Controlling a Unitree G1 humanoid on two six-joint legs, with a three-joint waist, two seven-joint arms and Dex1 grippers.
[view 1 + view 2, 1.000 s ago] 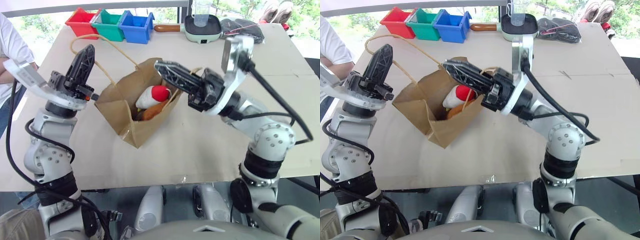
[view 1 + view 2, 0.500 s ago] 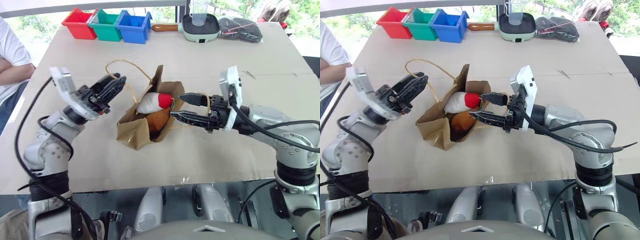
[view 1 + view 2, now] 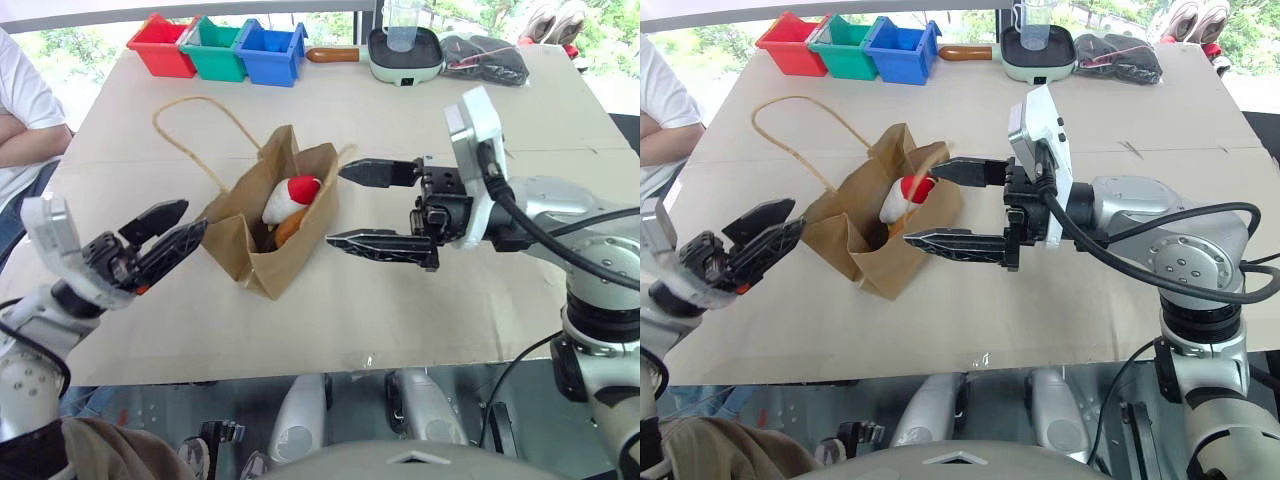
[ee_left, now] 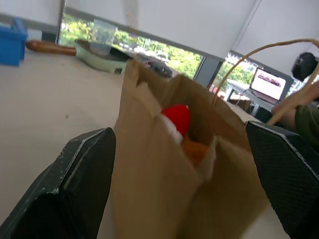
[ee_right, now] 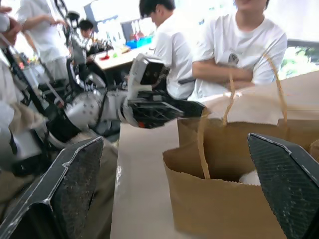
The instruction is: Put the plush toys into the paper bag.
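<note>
2 plush toys (image 3: pixel 288 205) sit inside the creased brown paper bag (image 3: pixel 262 240), upright mid-frame on the matte desk (image 3: pixel 420 300). Left pincer (image 3: pixel 165 235) and right pincer (image 3: pixel 366 207) flank it, both wide and empty. Bare desk surrounds the bag; its looped twine handle (image 3: pixel 185 125) trails toward upper left.

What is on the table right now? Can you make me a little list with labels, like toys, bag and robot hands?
toys: white plush toy with a red end and orange-brown plush toy, both inside the bag
bag: brown paper bag, standing open on the table
bag handle: one loop lying on the table behind the bag
left gripper: open, beside the bag, holding nothing
right gripper: open, on the bag's other side, holding nothing
back of table: red bin, green bin, blue bin
</note>
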